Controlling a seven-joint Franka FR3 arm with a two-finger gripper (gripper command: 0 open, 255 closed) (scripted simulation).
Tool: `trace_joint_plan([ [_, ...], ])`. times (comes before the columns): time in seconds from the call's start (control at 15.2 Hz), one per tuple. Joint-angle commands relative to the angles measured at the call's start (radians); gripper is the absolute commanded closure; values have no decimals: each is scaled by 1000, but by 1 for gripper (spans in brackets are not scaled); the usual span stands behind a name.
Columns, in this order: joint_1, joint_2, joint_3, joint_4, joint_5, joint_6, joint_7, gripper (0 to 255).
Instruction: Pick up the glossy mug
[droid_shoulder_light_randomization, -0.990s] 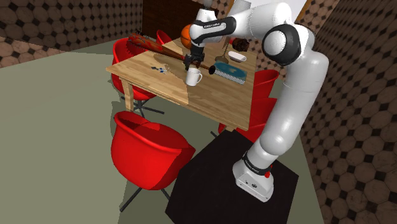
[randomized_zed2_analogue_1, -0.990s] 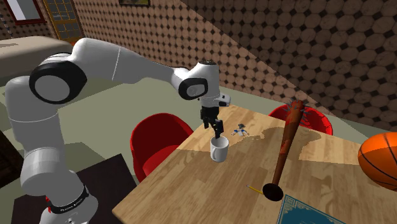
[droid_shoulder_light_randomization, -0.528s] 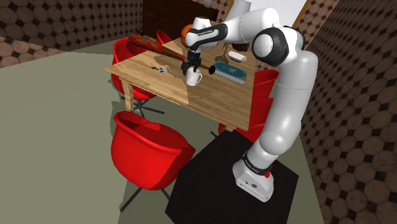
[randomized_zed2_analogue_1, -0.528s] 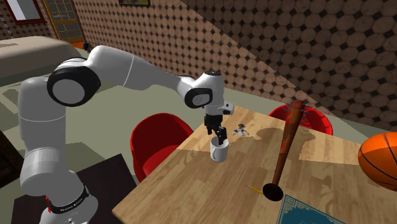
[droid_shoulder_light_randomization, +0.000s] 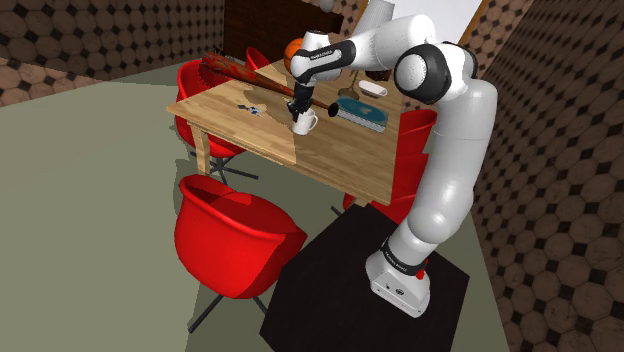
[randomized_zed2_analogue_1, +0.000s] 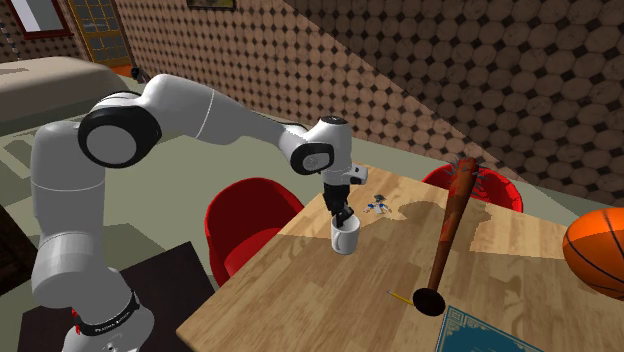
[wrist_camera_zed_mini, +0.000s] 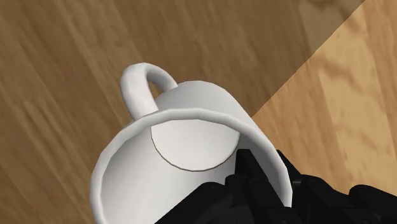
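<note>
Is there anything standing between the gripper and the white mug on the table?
Nothing visible does. The gripper is right at the rim of the mug. The bat and the small blue toy lie apart from it on the table.

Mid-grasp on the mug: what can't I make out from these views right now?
- Wrist view: whether the gripper actually clamps the white mug. Its black body merges into one mass at the rim.
- Second exterior view: the small blue-white object beyond the mug is too small to identify.
- Second exterior view: the basketball is cut off by the right edge.
</note>
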Motion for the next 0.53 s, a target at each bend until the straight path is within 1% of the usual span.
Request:
trace_joint_plan([
  [0.0, 0, 0, 0, 0, 0, 0, 0, 255],
  [0.26, 0, -1, 0, -3, 0, 2, 0, 255],
  [0.46, 1, -17, -2, 15, -3, -32, 1, 255],
])
